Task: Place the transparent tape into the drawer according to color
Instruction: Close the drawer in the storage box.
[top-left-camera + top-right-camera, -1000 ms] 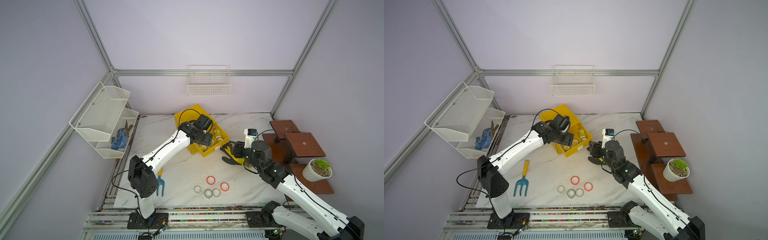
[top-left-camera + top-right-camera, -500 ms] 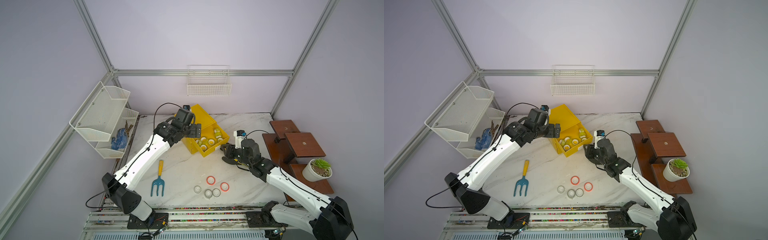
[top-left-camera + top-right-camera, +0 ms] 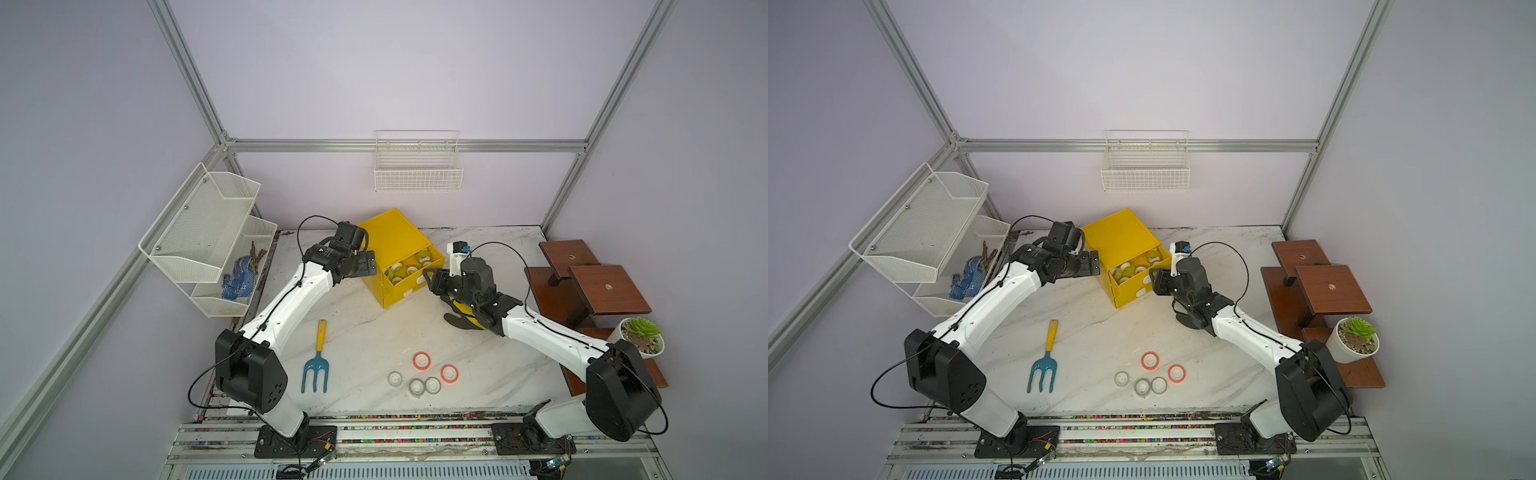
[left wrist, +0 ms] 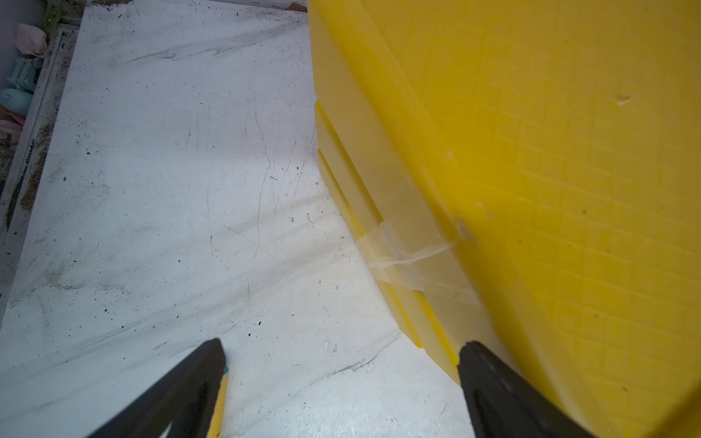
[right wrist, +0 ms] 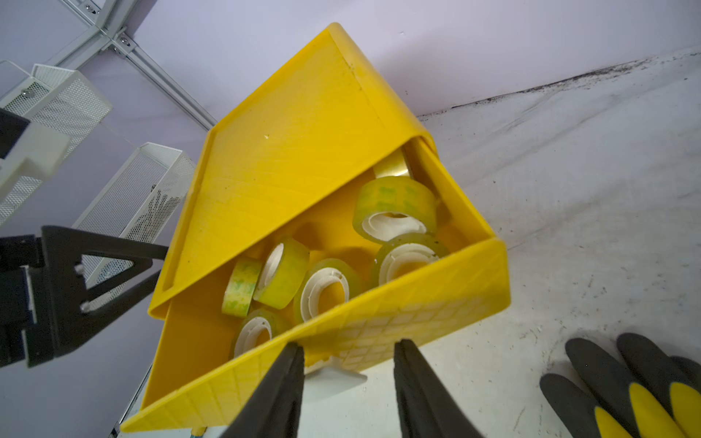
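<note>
Moved since a second ago: left claw (image 3: 368, 264), then over the open drawer (image 3: 411, 286), now drawn back to the left flank of the cabinet (image 3: 390, 237); right claw (image 3: 430, 279), then near the glove (image 3: 457, 323), now up at the drawer front. Left claw, wrist view (image 4: 341, 343): jaws spread wide, nothing between them, bare tabletop (image 4: 170, 189) below, one finger close along the cabinet's side wall. Right claw, wrist view (image 5: 349, 343): jaws part-way apart, straddling the white tab (image 5: 333, 373) on the drawer front, a gap showing beside one finger; not clamped. Drawer: topmost of the yellow stack, pulled out toward the right arm. Contents: yellow-green rolls (image 5: 394, 204), at least six, white cores, some lying flat and some on edge, crowded toward the front wall. One paler roll at the back, half under the cabinet top; colour cannot be told. Tabletop, near the front edge and well apart from the cabinet: two orange-red rolls (image 3: 421, 360), lying flat, near each other but not touching; three clear rolls (image 3: 416, 387) just beside them, two of these touching or nearly so. Glove: black and yellow, flat on the tabletop, partly under the right arm. Fork (image 3: 316, 365): blue tines, yellow handle, in front of the left arm.
</note>
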